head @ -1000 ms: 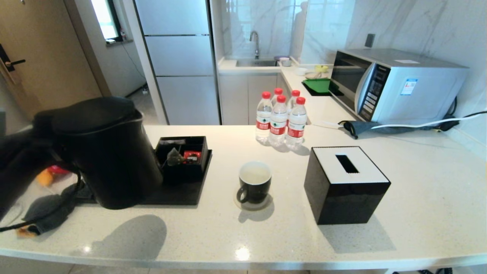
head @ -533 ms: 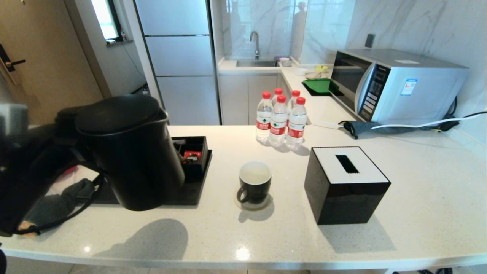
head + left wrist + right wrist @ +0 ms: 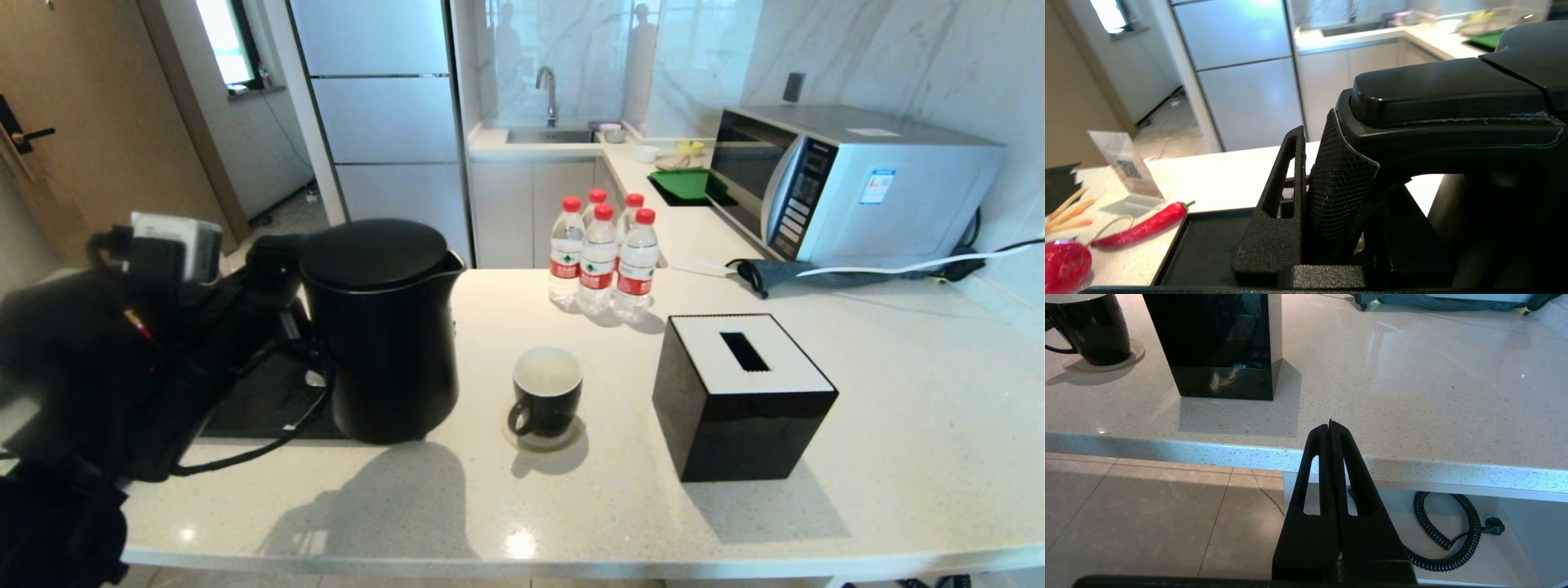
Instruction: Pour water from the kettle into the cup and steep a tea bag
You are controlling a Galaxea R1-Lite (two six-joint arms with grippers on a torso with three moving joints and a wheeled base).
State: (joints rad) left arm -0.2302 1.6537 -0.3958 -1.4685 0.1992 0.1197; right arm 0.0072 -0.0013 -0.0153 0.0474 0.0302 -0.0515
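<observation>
My left gripper (image 3: 1314, 134) is shut on the loop handle of the matte black kettle (image 3: 384, 327). The kettle stands upright, held just left of the cup (image 3: 546, 390), with its spout toward the cup. In the head view my left gripper (image 3: 282, 327) sits behind the kettle's left side. The cup, a small black mug, rests on a round coaster and is empty. The kettle hides the tea bag. My right gripper (image 3: 1330, 424) is shut on nothing and parked near the counter's front edge, with the cup (image 3: 1092, 326) far off.
A black cube tissue box (image 3: 739, 392) stands right of the cup. Several red-capped bottles (image 3: 600, 257) stand behind it, and a microwave (image 3: 849, 184) is at the back right. A black tray (image 3: 261, 408) lies under my left arm. A red chili (image 3: 1143, 224) lies on the counter's left end.
My left arm has carried the kettle to the right, from the left end of the tray to beside the cup. It now covers the compartment box and tea bag.
</observation>
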